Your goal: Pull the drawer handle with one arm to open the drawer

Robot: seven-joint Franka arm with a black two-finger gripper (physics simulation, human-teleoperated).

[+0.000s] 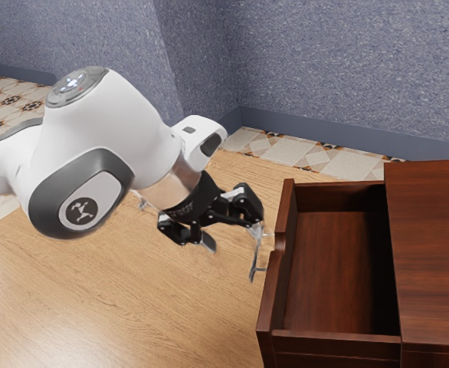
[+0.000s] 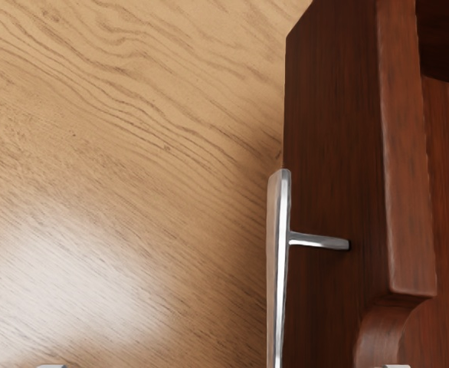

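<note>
A dark wooden drawer [image 1: 332, 268] stands pulled well out of its cabinet [image 1: 431, 245], its inside bare. On the drawer front [image 1: 276, 261] sits a slim silver bar handle [image 1: 256, 257]. My black gripper [image 1: 231, 226] hovers just off the handle's upper end, on the exterior view's left of the drawer front, with its fingers spread open and nothing held. In the wrist view the handle [image 2: 278, 261] and one of its posts stand out from the drawer front [image 2: 324, 153], close under my hand.
The cabinet stands on a light wooden floor [image 1: 117, 307] that stretches open toward the exterior view's left. Grey walls [image 1: 324, 61] with a dark skirting and a strip of patterned tiles [image 1: 316, 153] lie behind.
</note>
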